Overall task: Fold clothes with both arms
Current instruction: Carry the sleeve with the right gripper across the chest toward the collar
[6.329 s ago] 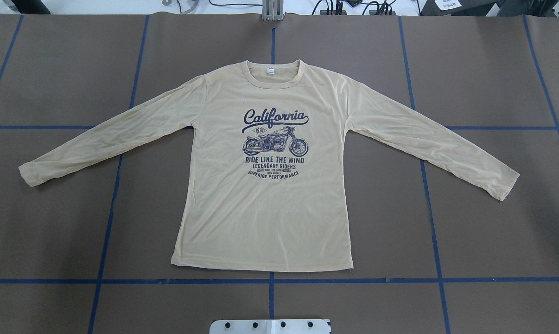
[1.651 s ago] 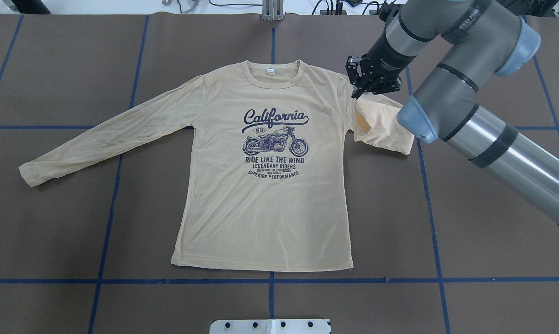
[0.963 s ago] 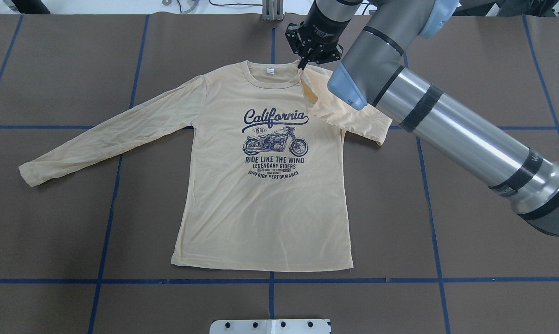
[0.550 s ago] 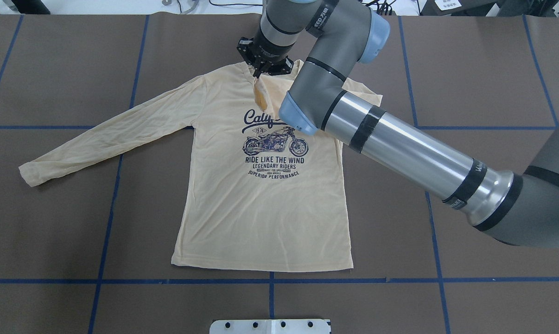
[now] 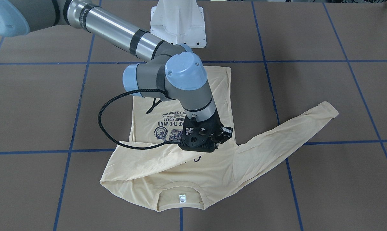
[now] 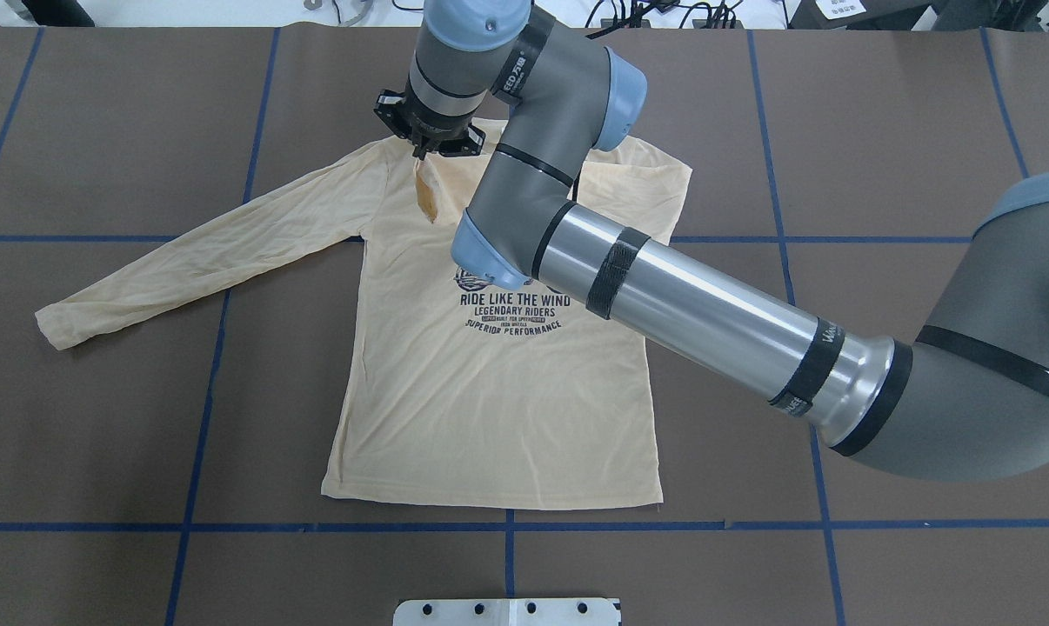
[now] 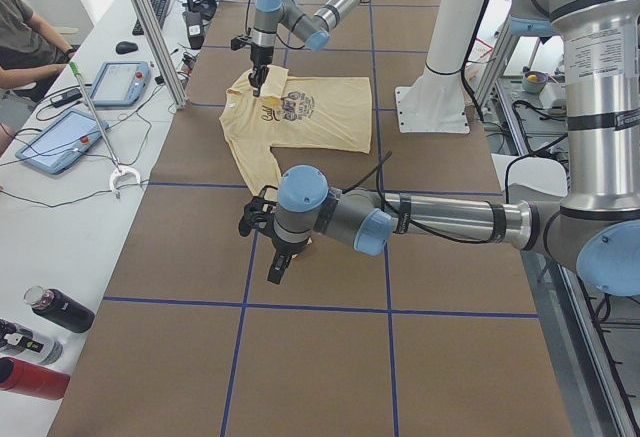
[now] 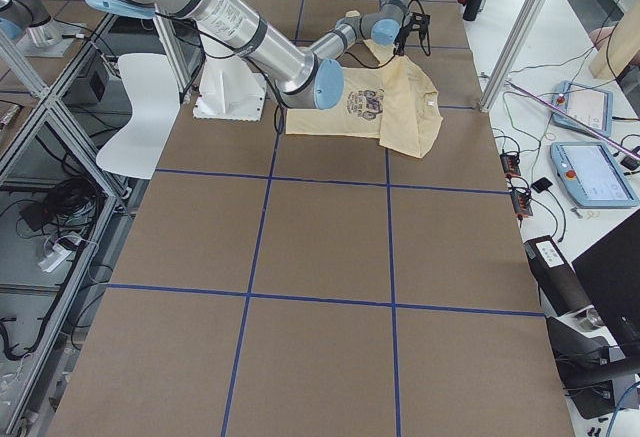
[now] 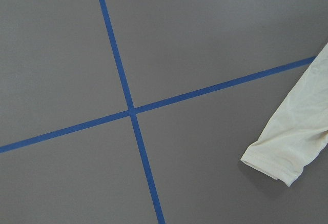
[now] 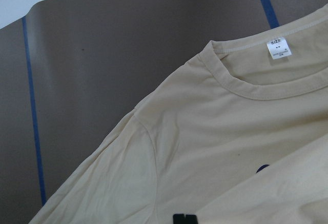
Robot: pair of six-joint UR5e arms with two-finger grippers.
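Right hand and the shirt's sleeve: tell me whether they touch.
Touching. The overhead view shows the right hand pinching the sleeve, whose end hangs directly from it.

You have: right arm (image 6: 707, 304), silver tubes, grey joints, light blue caps, black bands, white lettering behind the black right gripper (image 6: 420, 152); braided black cable (image 5: 98, 118) looping from it. Left arm (image 7: 440, 219), same finish; left gripper (image 7: 276, 268), black.

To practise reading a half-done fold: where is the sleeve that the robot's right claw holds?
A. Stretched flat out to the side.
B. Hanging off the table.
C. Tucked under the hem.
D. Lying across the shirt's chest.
D: the right claw pinches the sleeve by its cuff, and it lies across the chest of the T-shirt, hiding the print's top.
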